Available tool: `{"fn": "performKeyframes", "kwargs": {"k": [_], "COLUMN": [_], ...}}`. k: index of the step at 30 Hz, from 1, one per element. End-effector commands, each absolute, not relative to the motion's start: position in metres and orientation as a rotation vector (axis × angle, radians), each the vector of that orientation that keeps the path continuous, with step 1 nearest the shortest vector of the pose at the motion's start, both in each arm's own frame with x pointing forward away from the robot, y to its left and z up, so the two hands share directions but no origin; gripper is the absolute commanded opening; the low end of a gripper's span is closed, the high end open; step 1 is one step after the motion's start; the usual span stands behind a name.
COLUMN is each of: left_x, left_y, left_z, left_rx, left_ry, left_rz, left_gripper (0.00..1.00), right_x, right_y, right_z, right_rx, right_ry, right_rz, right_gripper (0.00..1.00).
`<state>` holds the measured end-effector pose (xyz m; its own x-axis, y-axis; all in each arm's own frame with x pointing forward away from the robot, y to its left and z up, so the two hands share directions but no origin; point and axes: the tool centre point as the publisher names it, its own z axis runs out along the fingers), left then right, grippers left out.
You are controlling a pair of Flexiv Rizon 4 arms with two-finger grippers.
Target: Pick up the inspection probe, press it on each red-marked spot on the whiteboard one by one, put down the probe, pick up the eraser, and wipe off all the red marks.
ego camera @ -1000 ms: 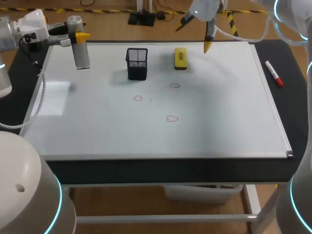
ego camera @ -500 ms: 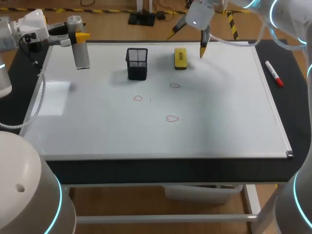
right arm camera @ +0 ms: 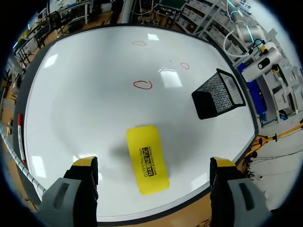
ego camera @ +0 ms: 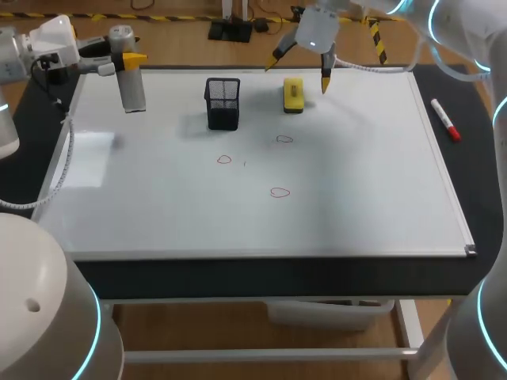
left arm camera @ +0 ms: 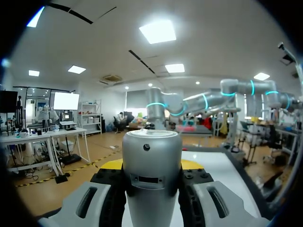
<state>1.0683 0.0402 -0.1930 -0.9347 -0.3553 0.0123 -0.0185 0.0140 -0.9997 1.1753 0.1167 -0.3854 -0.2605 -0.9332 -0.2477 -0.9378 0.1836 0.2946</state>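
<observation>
Above the eraser [ego camera: 293, 95], right gripper [ego camera: 297, 76] wide apart, empty; left gripper [ego camera: 125, 59] tight around the inspection probe [ego camera: 131, 89].

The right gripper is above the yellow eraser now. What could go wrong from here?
1. The right gripper hangs open over the eraser, and the mesh cup stands close beside it. A descending finger could knock the cup.
2. The eraser lies near the far edge of the whiteboard, so an off-centre grip might push it off.
3. One red mark sits just in front of the cup, so wiping there could hit it.
</observation>
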Motion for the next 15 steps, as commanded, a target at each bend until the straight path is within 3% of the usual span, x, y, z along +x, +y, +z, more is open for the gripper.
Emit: {"fn": "performKeyframes", "kwargs": {"k": [1,15], "left_x": [1.067,1.067], "left_y": [0.040,0.040], "left_z": [-0.192,-0.192], "left_rx": [-0.389,-0.389], "left_ry": [2.046,2.046], "left_rz": [-2.010,-2.010], "left_gripper": [0.00,0.00], "right_x": [1.185,1.170], "right_y": [0.119,0.128], "right_z": [-0.388,-0.401], "right_rx": [-2.681,-2.665], "right_ry": [2.857,2.881], "right_rz": [-0.137,-0.407], "right_gripper": [1.00,1.00]}}
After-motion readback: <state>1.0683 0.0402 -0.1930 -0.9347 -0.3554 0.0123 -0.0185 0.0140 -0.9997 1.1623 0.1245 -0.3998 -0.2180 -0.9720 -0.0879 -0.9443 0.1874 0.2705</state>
